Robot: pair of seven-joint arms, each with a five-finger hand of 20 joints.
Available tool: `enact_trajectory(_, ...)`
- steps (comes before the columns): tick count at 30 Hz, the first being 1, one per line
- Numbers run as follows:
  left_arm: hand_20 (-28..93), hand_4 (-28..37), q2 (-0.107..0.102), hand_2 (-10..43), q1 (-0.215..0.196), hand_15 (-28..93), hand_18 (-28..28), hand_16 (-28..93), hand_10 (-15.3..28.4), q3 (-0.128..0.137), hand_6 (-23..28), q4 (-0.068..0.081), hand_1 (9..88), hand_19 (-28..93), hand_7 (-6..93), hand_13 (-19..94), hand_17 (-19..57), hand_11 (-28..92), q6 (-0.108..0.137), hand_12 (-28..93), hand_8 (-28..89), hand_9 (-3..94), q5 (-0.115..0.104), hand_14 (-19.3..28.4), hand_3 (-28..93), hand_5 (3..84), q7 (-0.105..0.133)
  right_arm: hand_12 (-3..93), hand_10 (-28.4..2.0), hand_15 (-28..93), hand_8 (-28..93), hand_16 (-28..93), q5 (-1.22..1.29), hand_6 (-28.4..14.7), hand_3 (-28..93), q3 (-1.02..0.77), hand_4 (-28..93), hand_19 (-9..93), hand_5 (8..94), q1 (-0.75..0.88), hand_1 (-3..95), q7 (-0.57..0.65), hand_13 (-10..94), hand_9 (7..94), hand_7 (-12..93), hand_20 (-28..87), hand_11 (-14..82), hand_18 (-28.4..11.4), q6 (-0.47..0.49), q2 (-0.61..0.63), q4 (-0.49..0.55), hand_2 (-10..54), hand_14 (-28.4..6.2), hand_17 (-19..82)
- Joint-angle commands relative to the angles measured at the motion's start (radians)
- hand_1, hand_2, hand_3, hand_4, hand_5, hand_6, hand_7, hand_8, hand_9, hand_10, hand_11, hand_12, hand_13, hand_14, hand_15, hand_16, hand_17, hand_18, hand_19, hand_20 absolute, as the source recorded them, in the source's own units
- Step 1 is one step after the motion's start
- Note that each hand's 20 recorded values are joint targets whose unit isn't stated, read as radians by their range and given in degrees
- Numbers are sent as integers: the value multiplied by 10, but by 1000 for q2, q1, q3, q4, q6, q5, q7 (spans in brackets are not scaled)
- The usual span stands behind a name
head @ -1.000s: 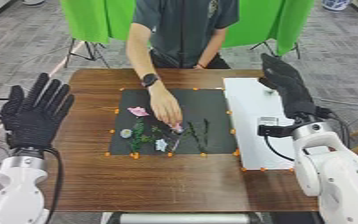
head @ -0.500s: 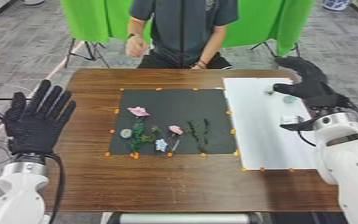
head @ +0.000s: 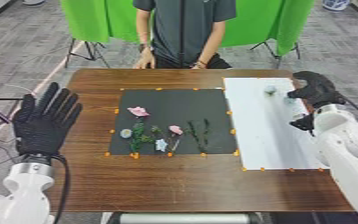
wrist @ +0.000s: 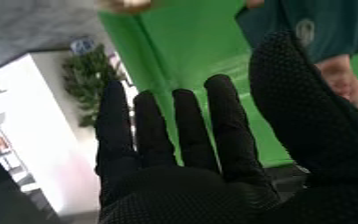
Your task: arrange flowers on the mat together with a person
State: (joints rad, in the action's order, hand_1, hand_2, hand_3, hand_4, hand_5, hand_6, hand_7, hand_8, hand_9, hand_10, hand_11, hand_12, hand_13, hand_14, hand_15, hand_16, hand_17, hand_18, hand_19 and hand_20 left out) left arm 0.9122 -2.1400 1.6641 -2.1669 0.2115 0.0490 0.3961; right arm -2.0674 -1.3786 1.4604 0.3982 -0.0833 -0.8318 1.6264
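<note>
Right hand (head: 314,90) open, empty, fingers extended; it is the farther hand. Pale flower (head: 270,90) lies near, to its left, on the white sheet (head: 269,142); dark mat (head: 171,106) farther left. Flower's long axis: cannot tell.

L hand (head: 40,131) pts fwd on the L, fingers straight & fanned; R hand (head: 314,90) is farther fwd on the R, fingers straight w/ gaps between (thumb set apart).
</note>
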Motion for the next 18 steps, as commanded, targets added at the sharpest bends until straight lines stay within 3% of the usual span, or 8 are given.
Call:
enact_trajectory(1,101,-283,10,115,-4,181,108,-59,126,-16,58,5,252,217,87,279,-18,152,5,48,-95,363,4,118,716,438,-17,94,-92,230,-158,22,-24,-9,803,87,-283,494,341,-123,441,30,247,301,221,28,109,-167,69,-3,-139,-95,-109,166)
enact_trajectory(5,101,-283,13,115,4,185,108,-57,126,-19,58,8,253,219,88,277,-19,155,6,50,-95,364,6,122,717,438,-22,88,-85,235,-163,17,-28,-5,788,126,-283,485,340,-160,459,21,233,302,231,18,121,-179,92,0,-196,-95,-109,165)
enact_trajectory(10,100,-283,17,114,9,186,109,-56,127,-27,60,11,253,219,88,277,-20,154,4,51,-94,363,9,124,718,437,-31,82,-73,259,-183,16,-73,13,765,143,-283,523,354,-171,490,4,267,330,263,34,141,-180,191,-2,-215,-95,-97,207)
enact_trajectory(14,100,-283,19,115,12,187,110,-56,127,-29,61,14,252,221,88,277,-21,154,-10,51,-94,363,15,124,719,437,-37,91,-61,266,-187,64,-125,29,727,135,-283,561,402,-168,527,-51,420,421,264,72,139,-176,298,-11,-217,-95,-73,271)
enact_trajectory(15,99,-283,20,114,11,186,110,-56,128,-27,61,16,253,222,88,277,-21,154,-22,51,-94,363,21,125,719,437,-41,93,-59,270,-187,73,-140,32,716,141,-283,564,410,-164,535,-60,440,435,264,77,140,-175,291,-11,-218,-95,-73,278)
enact_trajectory(18,98,-283,21,114,10,186,111,-56,128,-26,60,15,252,221,88,277,-22,154,-22,52,-94,363,14,125,719,435,-42,115,-55,308,-180,129,-154,39,690,144,-283,600,466,-141,553,-72,521,502,262,114,151,-167,272,-15,-207,-95,-60,305)
